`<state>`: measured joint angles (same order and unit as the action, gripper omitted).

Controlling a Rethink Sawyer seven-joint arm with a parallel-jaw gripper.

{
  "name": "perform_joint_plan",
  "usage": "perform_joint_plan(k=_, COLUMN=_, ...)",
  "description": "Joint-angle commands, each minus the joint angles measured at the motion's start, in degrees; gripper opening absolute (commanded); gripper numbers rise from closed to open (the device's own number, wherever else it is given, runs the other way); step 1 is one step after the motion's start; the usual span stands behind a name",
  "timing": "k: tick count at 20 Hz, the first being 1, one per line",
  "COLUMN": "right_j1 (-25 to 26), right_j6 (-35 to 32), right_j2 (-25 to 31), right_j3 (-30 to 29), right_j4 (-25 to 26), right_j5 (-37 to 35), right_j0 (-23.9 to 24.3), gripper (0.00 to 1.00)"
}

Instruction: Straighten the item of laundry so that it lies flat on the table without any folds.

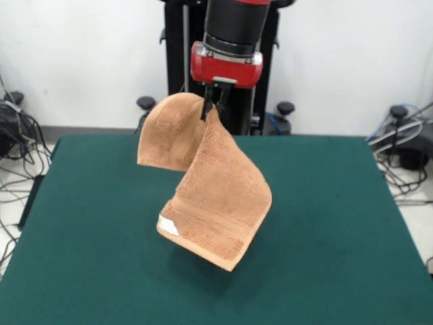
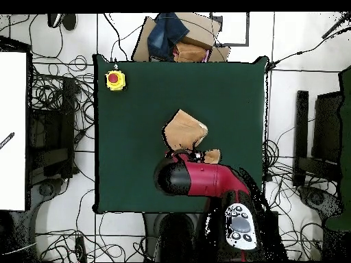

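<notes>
Terry in grip: my gripper (image 1: 214, 101) is pinched shut on the hand towel (image 1: 213, 189) at its top fold; dark fingers bite into the cloth just under the red wrist.

Towel position: hanging in the air over the table (image 1: 338, 223), roughly mid-table and toward the robot side. One flap drapes over to the picture's left of the fingers in the front view; the longer part hangs down and forward at a slant.

Towel detail: woven border band runs across the low end, white label (image 1: 167, 225) at its lower left corner. Lowest corner looks clear of the felt or barely off it, I can't tell which from the front.

Overhead check: towel (image 2: 185, 130) shows as a small bunched tan patch just past the arm's head, partly hidden by it.

Progress: early, I judge. Nothing is laid flat; cloth is doubled over the grip point and fully carried.

Left to do: lower it, drag so the hanging end spreads on the felt, release, then deal with the second flap.

Arm pose: wrist pointing straight down in the front view; overhead, the red link (image 2: 206, 178) reaches from the base out over the table's near half.

Other: yellow box with red button (image 2: 115, 80) sits at a far table corner, well apart from the towel.
</notes>
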<state>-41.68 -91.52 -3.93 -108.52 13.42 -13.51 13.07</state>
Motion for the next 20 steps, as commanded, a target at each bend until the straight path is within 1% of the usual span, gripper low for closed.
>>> perform_joint_plan(k=1, right_j1=-2.5, right_j6=-4.0, right_j2=6.6, right_j3=-4.1, right_j4=1.3, right_j5=0.6, right_j0=5.9, gripper=0.0)
perform_joint_plan(k=6, right_j1=-2.5, right_j6=-4.3, right_j2=6.9, right_j3=-3.9, right_j4=1.6, right_j5=0.4, right_j0=6.0, gripper=0.0)
perform_joint_plan(k=20, right_j1=-1.1, right_j6=-6.3, right_j2=5.5, right_j3=-3.9, right_j4=1.8, right_j5=2.3, right_j0=4.6, gripper=0.0)
